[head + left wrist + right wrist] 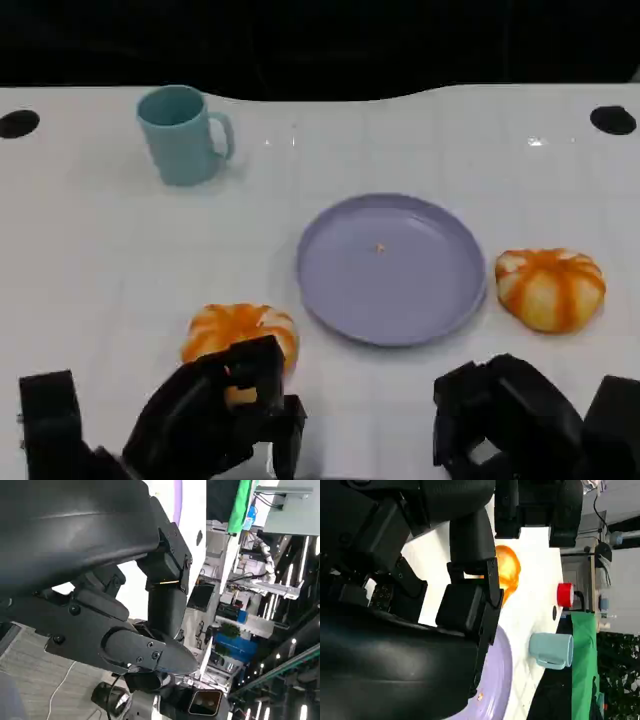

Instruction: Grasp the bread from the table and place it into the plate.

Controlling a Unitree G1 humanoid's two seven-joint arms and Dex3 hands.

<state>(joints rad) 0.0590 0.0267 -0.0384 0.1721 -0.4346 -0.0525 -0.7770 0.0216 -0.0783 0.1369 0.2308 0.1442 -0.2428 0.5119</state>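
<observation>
Left robot hand (225, 415) was by the near bun (240, 333), grip unclear; right robot hand (510, 420) hung loose, empty, beside the plate (345, 300).

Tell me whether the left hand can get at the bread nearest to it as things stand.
Probably yes. The left hand is by the near edge of that bread, fingers overlapping it in the head view, with nothing between them. The plate lies off to the side, out of the way.

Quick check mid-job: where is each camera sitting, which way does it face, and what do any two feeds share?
Head view: high on the robot, looking down at table, plate, both hands.
Left wrist view: behind left hand, facing across the table edge toward the room.
Right wrist view: behind right hand, facing bread and cup.
Shared: head and right wrist views both show plate and cup.
</observation>
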